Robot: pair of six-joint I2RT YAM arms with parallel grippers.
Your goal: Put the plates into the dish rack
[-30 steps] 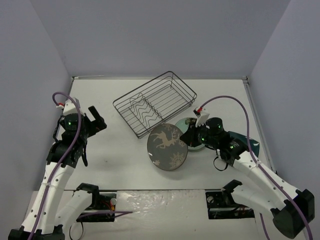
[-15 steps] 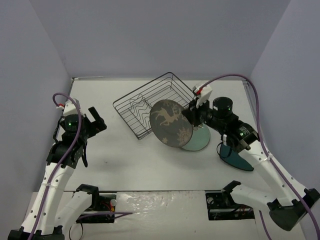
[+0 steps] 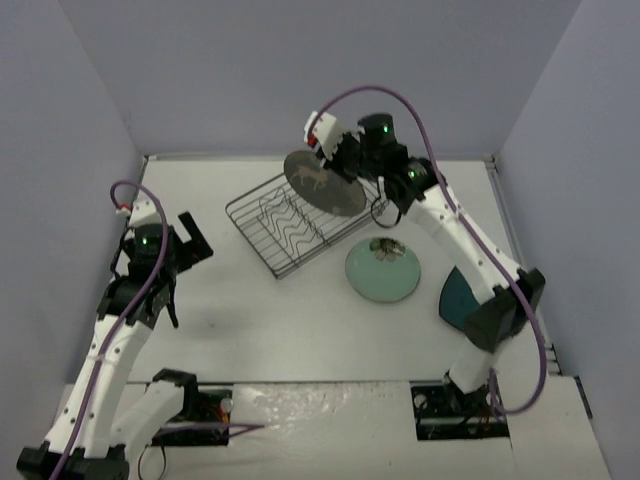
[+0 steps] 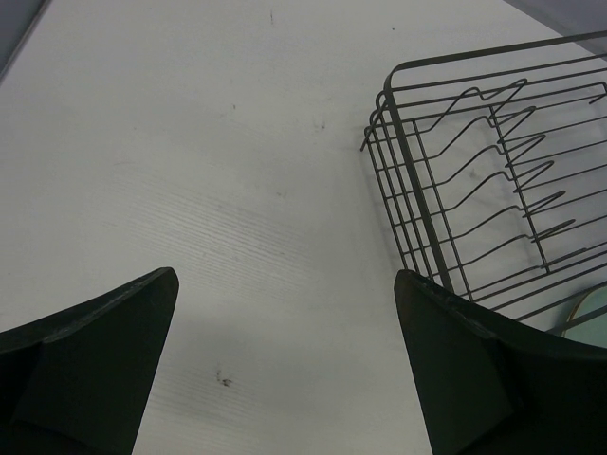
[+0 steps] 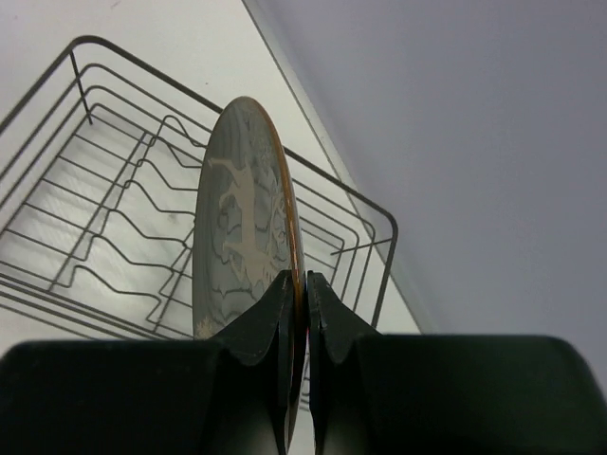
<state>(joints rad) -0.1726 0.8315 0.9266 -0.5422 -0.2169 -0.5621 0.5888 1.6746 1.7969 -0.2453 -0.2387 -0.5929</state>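
1. The dark teal plate [image 3: 458, 298] lies at the near right of the table [image 3: 260, 330], partly hidden behind the right arm. We judge that a low sweep of that arm can clip it.
2. The left gripper [image 3: 193, 238] hangs over the left of the table with its jaws wide and nothing between them, well apart from the dish rack [image 3: 290, 225]. Nothing braces the rack, so a sideways push from a plate can slide it.
3. The mint-green plate [image 3: 383, 270] lies flat just beside the rack's near right side. If the rack shifts, it can ride onto this plate.
4. The rack holds no plates. If a plate edge lands on a crest of the wavy dividers and not in a gap, the plate can tip over flat.
5. The right gripper [image 5: 298, 282] pinches the grey deer plate [image 5: 242, 218] by a small part of its rim, jaws narrow, with the plate on edge over the far part of the rack. So short a hold lets the plate pivot or slip. If released too high, it can bounce or chip.
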